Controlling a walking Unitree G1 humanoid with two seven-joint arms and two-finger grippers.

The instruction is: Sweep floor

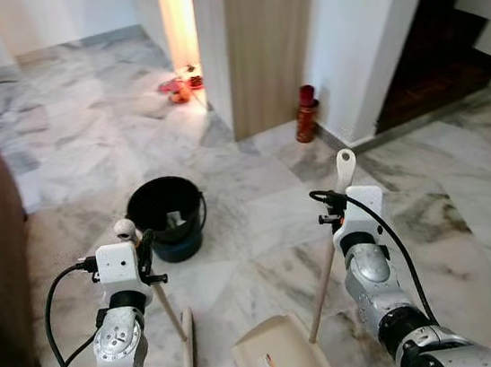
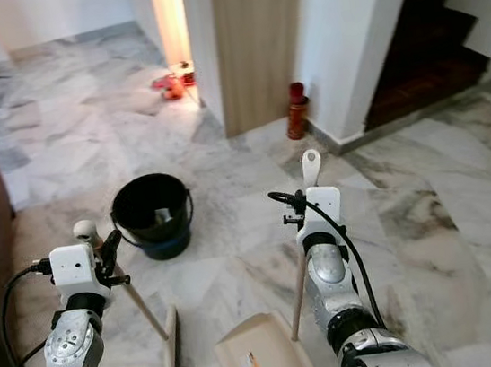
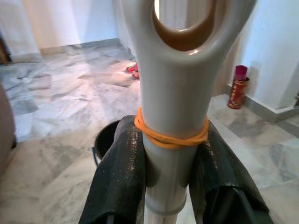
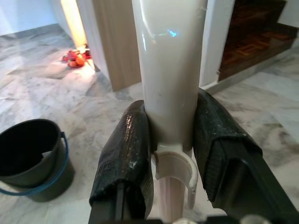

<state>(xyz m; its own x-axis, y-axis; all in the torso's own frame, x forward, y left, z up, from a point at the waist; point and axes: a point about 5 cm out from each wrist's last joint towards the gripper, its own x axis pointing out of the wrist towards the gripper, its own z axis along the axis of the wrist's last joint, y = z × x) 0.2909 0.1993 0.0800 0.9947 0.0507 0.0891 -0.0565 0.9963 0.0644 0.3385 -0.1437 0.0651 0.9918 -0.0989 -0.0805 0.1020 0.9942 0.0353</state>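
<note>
My left gripper (image 3: 170, 163) pinches the broom (image 1: 167, 307), head on floor at 6 o'clock; right gripper (image 4: 170, 158) pinches the dustpan (image 1: 282, 360) handle, pan at 3 o'clock of the brush, bucket (image 1: 167, 214) at 12

Grey marble floor (image 1: 466, 209); dark stairs (image 1: 444, 40)

Silver jointed arms, white wrist boxes, looping black cables, textured black claw fingers (image 4: 124, 158).
</note>
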